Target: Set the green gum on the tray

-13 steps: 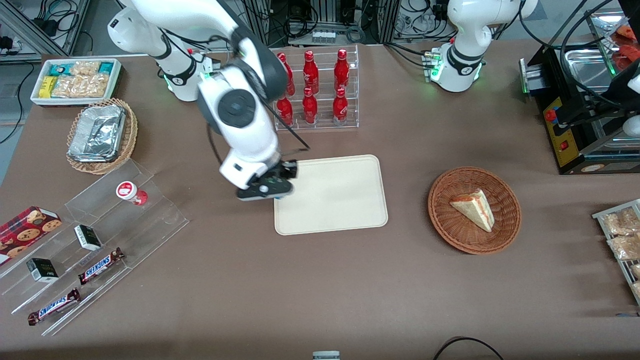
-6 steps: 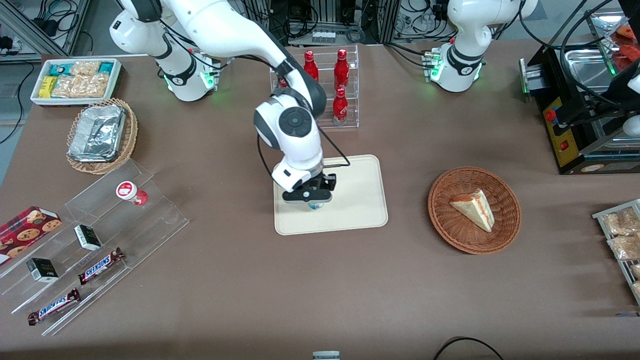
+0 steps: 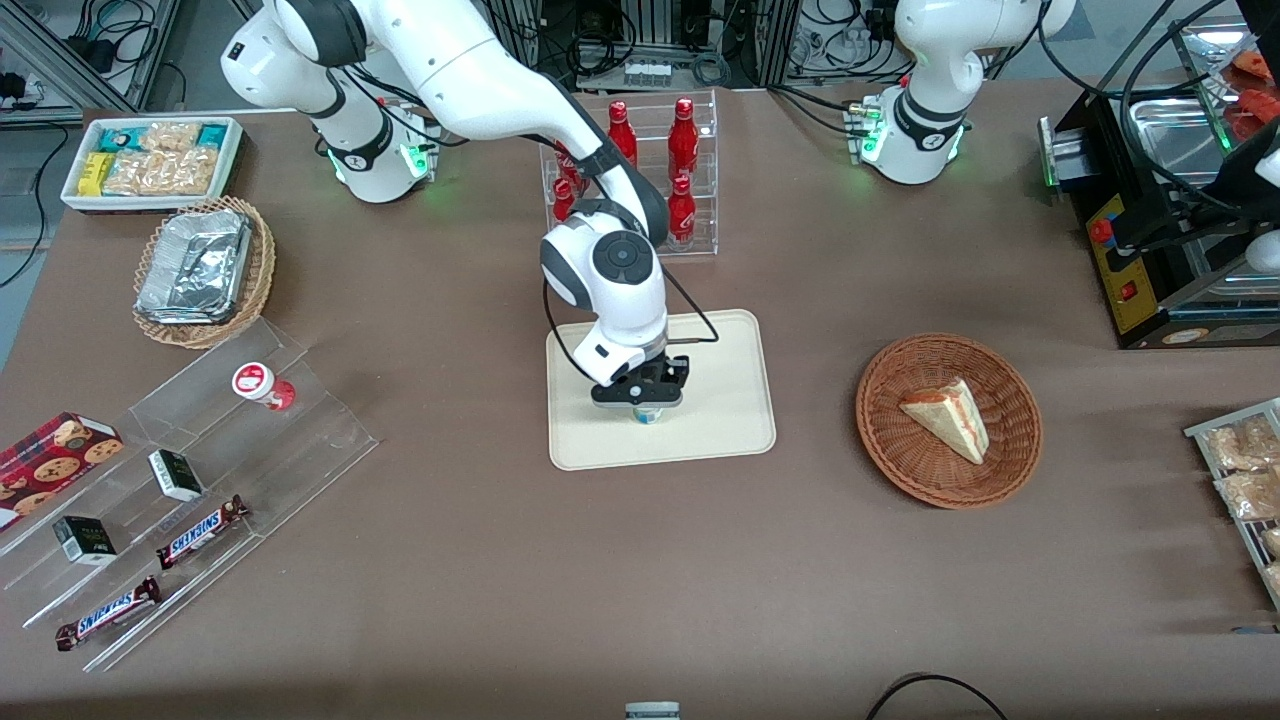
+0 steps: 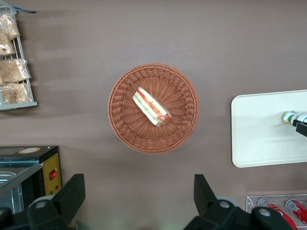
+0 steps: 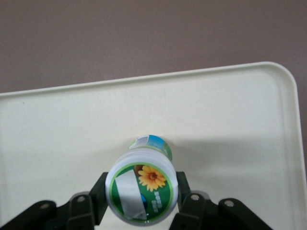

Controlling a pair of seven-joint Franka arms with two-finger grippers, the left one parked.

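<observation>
The gripper (image 3: 638,397), clamped on the green gum (image 5: 142,191), has carried it from the tray's edge to above the middle of the tray (image 3: 730,400). Release remains outstanding.

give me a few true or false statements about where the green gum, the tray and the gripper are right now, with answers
1. The gripper is over the tray. True.
2. The green gum lies loose on the table beside the tray. False: it sits between the gripper's fingers, over the tray.
3. The red-lidded bottle is on the tray. False: it stands on the clear stepped rack toward the working arm's end of the table.
4. The wicker basket toward the parked arm's end holds a sandwich wedge. True.
5. The green gum's lid shows a flower picture in the right wrist view. True.
6. The tray carries several snack bars. False: only the gum is seen over it.
</observation>
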